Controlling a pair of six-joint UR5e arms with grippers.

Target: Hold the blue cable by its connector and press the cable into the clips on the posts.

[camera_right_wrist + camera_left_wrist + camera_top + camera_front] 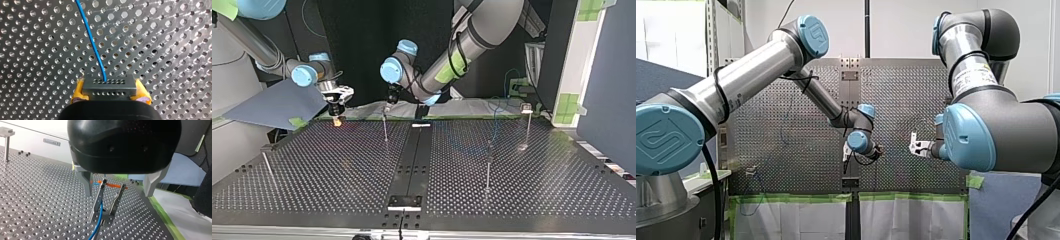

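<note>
My right gripper is shut with its yellow pads on the dark grey connector. The blue cable leaves the connector's face and runs away over the perforated table. In the top view my right gripper hangs low near the far edge at the left. My left gripper is open, its metal fingers standing wide on either side of a forked clip on a post. The blue cable rises into the fork along one prong.
Other thin posts stand on the table: one at the top view's right middle, one at the far right, one at the left edge. Green tape lines the far edge. A short orange strip shows behind the clip.
</note>
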